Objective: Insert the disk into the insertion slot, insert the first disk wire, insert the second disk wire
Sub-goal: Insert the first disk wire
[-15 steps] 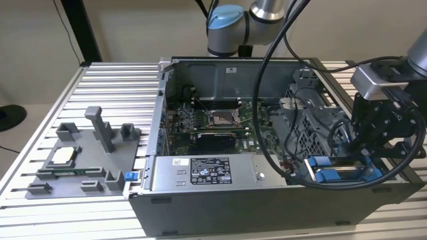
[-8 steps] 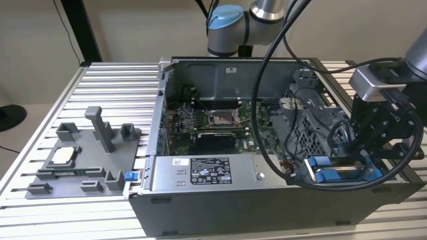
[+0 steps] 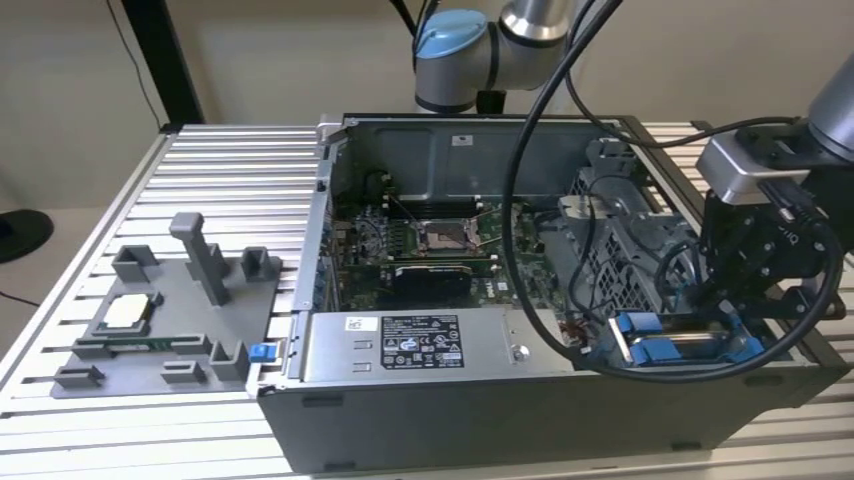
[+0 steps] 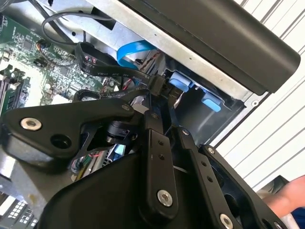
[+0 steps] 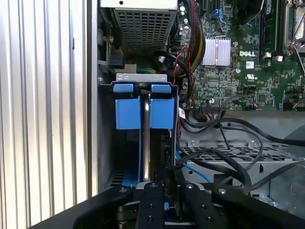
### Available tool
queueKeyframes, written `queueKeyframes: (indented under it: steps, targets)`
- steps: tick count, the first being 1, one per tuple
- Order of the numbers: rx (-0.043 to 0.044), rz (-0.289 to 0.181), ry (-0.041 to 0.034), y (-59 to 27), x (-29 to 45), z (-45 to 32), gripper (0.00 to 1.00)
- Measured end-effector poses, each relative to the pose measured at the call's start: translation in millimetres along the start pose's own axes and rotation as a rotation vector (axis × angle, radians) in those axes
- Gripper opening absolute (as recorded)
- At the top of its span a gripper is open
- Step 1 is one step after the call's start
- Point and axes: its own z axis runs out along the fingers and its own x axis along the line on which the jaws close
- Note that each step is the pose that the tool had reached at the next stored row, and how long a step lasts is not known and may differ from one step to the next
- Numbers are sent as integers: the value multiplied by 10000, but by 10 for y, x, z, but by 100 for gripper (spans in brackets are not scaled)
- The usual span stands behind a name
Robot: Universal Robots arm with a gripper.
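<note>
Gripper (image 4: 161, 110) clenched, apparently on black wire plug (image 4: 158, 85), centre of second wrist view. Disk (image 5: 146, 143) sits edge-on in slot (image 5: 141, 77), between blue tabs (image 5: 127, 112).

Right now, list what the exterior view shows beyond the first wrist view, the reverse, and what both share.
Exterior view: the grey fixture tray on the slatted table at the exterior view's left, and the arm's blue-capped joint. First wrist view: the disk, its silver edge inside its blue carrier, in the insertion slot. Shared: the blue carrier, the motherboard and black cables.
</note>
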Motion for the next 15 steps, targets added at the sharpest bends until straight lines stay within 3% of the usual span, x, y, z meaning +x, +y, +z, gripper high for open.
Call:
queueKeyframes:
  steps: [15]
  targets:
    - [2, 0, -11, 1, -10, -37, 0]
